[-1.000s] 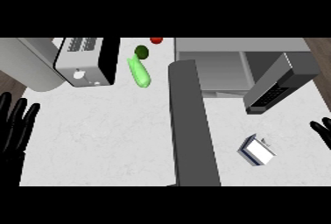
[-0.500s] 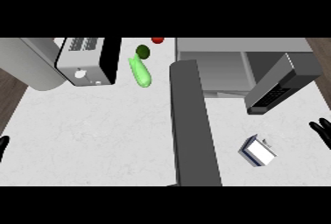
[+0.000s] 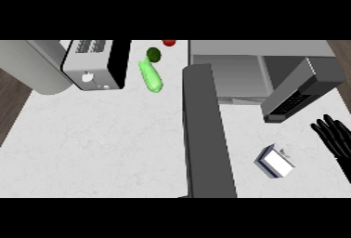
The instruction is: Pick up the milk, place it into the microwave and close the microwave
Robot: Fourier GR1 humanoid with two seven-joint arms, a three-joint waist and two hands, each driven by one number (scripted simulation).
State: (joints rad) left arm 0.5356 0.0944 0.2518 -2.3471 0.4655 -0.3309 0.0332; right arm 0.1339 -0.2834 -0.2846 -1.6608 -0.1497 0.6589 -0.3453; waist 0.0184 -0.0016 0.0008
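Head view is looking down at the white counter (image 3: 103,139). The milk (image 3: 276,161) is sitting on the counter near the right side, turned a bit slantwise. Its corners are pointing up and down the view, so its sides are running crooked to the counter's edge. I cannot tell for sure if it is standing or lying down.

The right hand (image 3: 334,139) is showing at the right edge. Its fingers are straight and spread a little, pointing up and to the left. It is holding nothing and is not touching the milk.

The milk is waiting just to the left of this hand and a bit lower. It is sitting between the hand and the long dark door (image 3: 205,139) of the microwave (image 3: 230,69), which is hanging open.

The left hand is not showing at all. So the right hand is the nearer one, and I think it should be going left and down to grab the milk.
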